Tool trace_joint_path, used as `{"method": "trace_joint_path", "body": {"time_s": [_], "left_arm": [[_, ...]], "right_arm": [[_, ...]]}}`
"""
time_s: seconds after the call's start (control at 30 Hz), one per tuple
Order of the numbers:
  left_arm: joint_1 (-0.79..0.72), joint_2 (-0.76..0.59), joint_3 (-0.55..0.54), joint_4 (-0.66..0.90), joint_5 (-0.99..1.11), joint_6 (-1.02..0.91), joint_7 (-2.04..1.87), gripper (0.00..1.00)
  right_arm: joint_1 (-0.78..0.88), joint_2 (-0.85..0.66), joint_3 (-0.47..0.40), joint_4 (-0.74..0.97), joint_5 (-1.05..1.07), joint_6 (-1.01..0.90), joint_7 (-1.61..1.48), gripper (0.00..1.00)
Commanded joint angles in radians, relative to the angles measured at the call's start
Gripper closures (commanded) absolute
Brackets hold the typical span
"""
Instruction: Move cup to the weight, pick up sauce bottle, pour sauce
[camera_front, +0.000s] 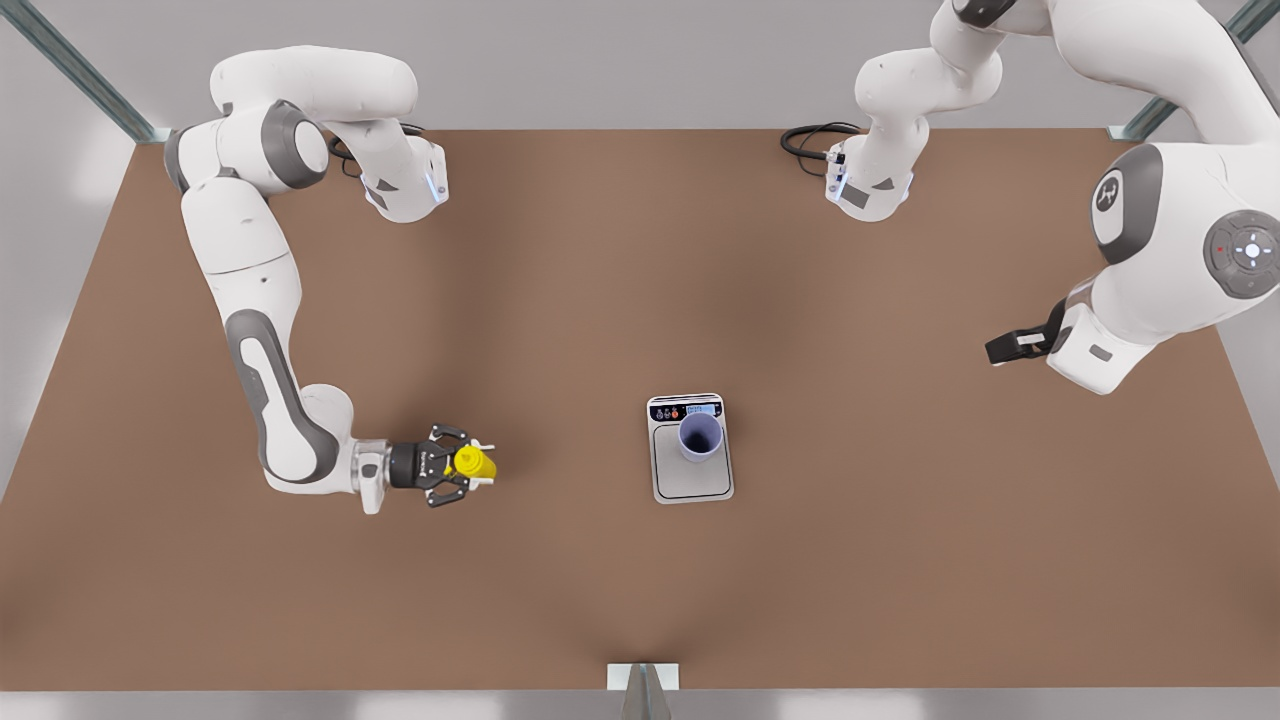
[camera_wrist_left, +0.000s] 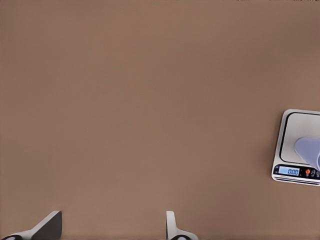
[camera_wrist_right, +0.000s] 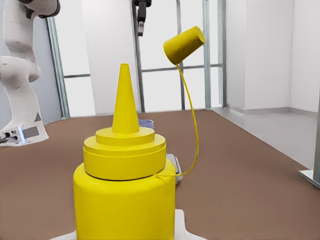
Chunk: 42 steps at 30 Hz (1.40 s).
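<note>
1. Standing on the weight (camera_front: 690, 478) near the middle of the table (camera_front: 900, 560): the cup (camera_front: 700, 437), set toward the display end of the plate, so the first step looks done.
2. Clamped on the sauce bottle (camera_front: 474, 462) toward the front view's left, well apart from the weight: the right hand (camera_front: 462, 464), one finger on each side of the yellow body, bottle apparently upright with nozzle up.
3. Swinging above the nozzle in the right wrist view: the bottle's open cap (camera_wrist_right: 184, 45) on its thin tether.
4. Waiting high at the front view's right: the left hand (camera_front: 1008, 346), fingers (camera_wrist_left: 48, 224) spread apart and holding nothing, weight and cup at the edge of its camera.
5. For the step in hand, by the look of it: lift straight up with a firm grip, keep the bottle vertical on the way across, stop with the nozzle over the cup's mouth, and tip only then.
6. Worth watching: the loose cap, which could swing into the stream or knock the rim.
</note>
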Motion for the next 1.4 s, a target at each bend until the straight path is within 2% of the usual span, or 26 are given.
{"method": "trace_joint_path", "body": {"time_s": [0.0,1.37], "left_arm": [[0.000,0.000,0.000,-0.001,0.000,0.000,0.000,0.00],[0.000,0.005,0.000,-0.001,0.002,0.000,0.000,0.00]], "right_arm": [[0.000,0.000,0.000,0.000,0.002,0.000,-0.001,0.49],[0.006,0.060,-0.009,0.008,-0.004,-0.012,-0.030,0.48]]}}
